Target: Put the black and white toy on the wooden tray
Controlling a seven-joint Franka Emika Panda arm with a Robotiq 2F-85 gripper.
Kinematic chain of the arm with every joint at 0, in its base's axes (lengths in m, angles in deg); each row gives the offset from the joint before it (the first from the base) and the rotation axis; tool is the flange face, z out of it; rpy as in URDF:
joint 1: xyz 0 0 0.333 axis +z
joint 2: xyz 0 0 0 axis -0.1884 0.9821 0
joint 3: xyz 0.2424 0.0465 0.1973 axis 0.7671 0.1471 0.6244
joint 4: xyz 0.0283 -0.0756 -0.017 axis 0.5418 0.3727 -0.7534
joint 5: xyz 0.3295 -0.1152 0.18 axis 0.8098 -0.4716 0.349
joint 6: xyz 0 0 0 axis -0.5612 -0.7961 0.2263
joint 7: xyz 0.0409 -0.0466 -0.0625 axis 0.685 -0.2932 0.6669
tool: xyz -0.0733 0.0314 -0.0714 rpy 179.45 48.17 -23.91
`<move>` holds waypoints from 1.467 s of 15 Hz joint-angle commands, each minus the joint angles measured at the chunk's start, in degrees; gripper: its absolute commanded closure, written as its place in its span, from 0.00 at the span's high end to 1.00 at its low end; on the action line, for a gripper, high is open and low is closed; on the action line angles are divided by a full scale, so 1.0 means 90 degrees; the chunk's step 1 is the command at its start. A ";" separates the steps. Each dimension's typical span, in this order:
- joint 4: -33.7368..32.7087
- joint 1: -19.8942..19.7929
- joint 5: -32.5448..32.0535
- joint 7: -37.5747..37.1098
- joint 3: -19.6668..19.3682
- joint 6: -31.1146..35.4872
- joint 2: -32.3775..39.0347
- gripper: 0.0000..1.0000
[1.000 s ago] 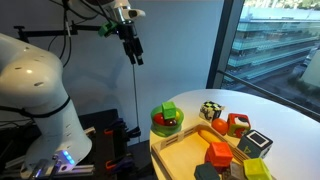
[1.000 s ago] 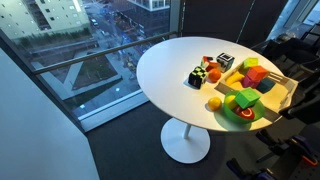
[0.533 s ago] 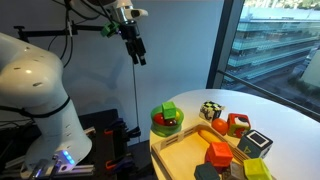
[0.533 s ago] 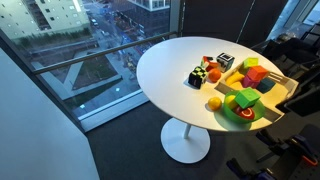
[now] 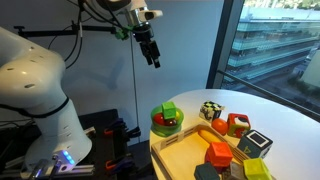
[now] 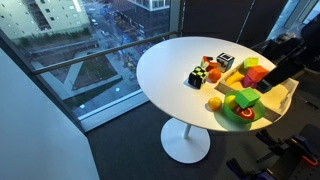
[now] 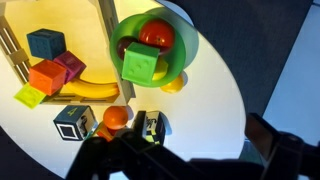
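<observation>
The black and white toy sits on the round white table beside the wooden tray; it also shows in an exterior view and in the wrist view. The tray holds several coloured blocks and a banana. My gripper hangs high in the air, off the table's edge and well above the toy. In the wrist view the gripper is open and empty, and one of its dark fingers partly covers the toy.
A green bowl with a green cube and a red ball stands by the tray's corner. A red-orange cube, a grey-white box with a dark face, an orange ball and a yellow fruit lie near the toy.
My gripper has moved sideways toward the table, staying high. The arm now shows at the edge of the other exterior view. The objects have not moved.
</observation>
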 commanded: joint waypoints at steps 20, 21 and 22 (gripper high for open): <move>-0.2103 -0.0217 -0.0138 0.0454 -0.1034 0.0848 0.3330 1.00; -0.2163 -0.0179 -0.0099 0.0656 -0.1120 0.0891 0.3441 1.00; -0.2224 -0.0145 -0.0045 0.0815 -0.1193 0.0905 0.3537 1.00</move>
